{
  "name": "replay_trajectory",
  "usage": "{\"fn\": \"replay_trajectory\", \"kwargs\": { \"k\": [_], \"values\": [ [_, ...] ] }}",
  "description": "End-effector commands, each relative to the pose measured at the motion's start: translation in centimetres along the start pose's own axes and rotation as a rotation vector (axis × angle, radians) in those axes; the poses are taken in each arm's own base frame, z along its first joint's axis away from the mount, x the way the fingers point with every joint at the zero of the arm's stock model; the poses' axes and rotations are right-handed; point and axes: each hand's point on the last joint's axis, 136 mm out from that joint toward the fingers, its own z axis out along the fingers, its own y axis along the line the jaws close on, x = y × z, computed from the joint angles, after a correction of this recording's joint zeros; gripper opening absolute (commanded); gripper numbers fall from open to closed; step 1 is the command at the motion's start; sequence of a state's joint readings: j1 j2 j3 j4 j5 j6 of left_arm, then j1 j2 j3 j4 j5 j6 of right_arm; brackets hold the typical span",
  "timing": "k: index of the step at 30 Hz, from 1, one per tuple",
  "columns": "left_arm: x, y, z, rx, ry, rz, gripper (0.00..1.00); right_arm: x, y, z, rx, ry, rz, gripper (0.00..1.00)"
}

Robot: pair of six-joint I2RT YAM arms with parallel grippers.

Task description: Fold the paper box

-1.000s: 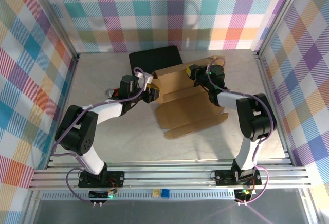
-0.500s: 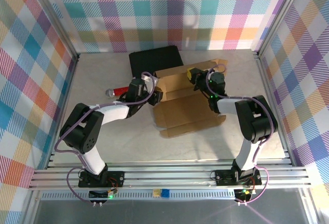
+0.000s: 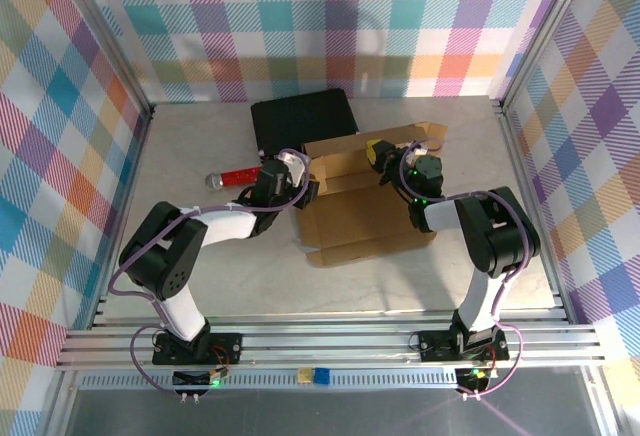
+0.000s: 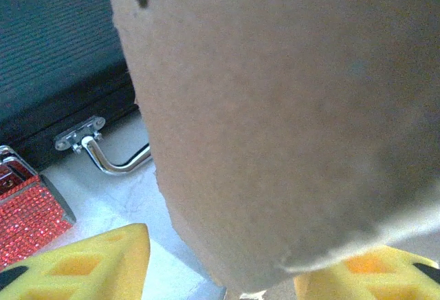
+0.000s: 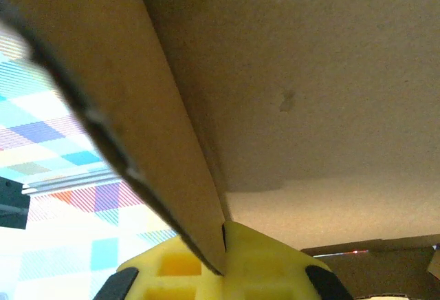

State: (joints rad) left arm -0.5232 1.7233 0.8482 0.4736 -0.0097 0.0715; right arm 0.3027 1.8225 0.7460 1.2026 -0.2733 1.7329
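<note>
Seen from above, the box is spread at mid-desk, its long axis running left to right, with the far panel lifted upright just in front of the black case; a red glittery cylinder lies to the left. The left jaws are set at the left end of that raised panel and the right jaws near its middle, so the panel's left half is bracketed by the two arms, each about equally near. In the left wrist view, a flap is shown standing between the yellow fingers: the jaws are parted about halfway and straddle it, with bare desk visible between one finger and the cardboard, so nothing is judged to be clamped. The case's metal handle is seen beyond. In the right wrist view, the jaws are closed tight on the panel's edge, the cardboard running straight into the seam between the two fingers. The coming move is judged to turn on this: the panel is pinned near its middle, its length reaching leftward to the left jaws, which are free to close on the flap or push it inward.
</note>
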Motion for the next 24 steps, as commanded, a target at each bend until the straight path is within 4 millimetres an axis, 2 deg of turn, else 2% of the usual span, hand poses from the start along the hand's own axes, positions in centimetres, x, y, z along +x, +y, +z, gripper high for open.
{"fn": "replay_trajectory", "kwargs": {
  "k": [1, 9, 24],
  "values": [
    [0.5, 1.4, -0.9, -0.069, 0.031, 0.002, 0.57, 0.2, 0.0, 0.4, 0.013, 0.037, 0.008, 0.00],
    [-1.4, 1.2, -2.3, -0.060, 0.013, -0.024, 0.62, 0.2, 0.6, 1.0, 0.068, 0.030, 0.022, 0.00],
    [-2.2, 1.1, -3.5, -0.019, 0.003, -0.084, 0.69, -0.2, 0.5, 1.7, 0.048, 0.018, 0.024, 0.00]
  ]
}}
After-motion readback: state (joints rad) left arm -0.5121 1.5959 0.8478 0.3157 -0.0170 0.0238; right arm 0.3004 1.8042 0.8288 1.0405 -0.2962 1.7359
